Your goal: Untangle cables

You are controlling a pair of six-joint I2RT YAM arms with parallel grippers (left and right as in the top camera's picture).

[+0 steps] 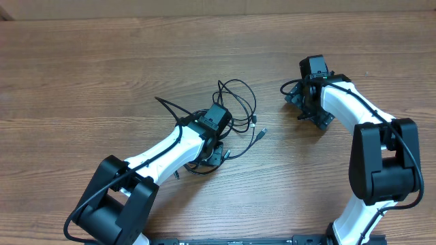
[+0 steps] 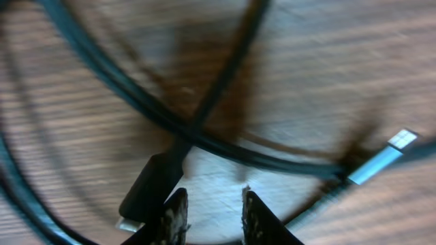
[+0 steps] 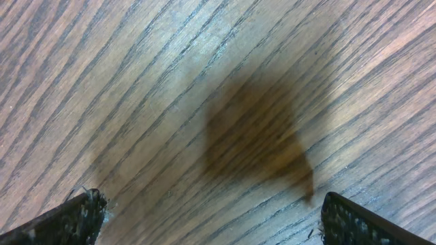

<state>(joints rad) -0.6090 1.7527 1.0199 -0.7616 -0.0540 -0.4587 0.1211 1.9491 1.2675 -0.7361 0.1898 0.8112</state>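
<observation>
The cables (image 1: 235, 109) lie as a tangle of thin black loops in the middle of the table, with two small plug ends (image 1: 257, 128) at its right side. My left gripper (image 1: 218, 136) hangs low over the tangle. In the left wrist view its fingers (image 2: 175, 216) stand a little apart, so the left gripper (image 2: 212, 212) is open with a black cord crossing the gap. A black plug (image 2: 151, 187) lies just left of the left finger, beneath two crossing cords (image 2: 197, 126). A silver-tipped plug (image 2: 394, 151) lies at the right. My right gripper (image 1: 295, 95) (image 3: 211, 218) is wide open over bare wood.
The wooden table (image 1: 82, 75) runs far to the left and back. The right arm (image 1: 354, 109) stands to the right of the tangle, apart from it.
</observation>
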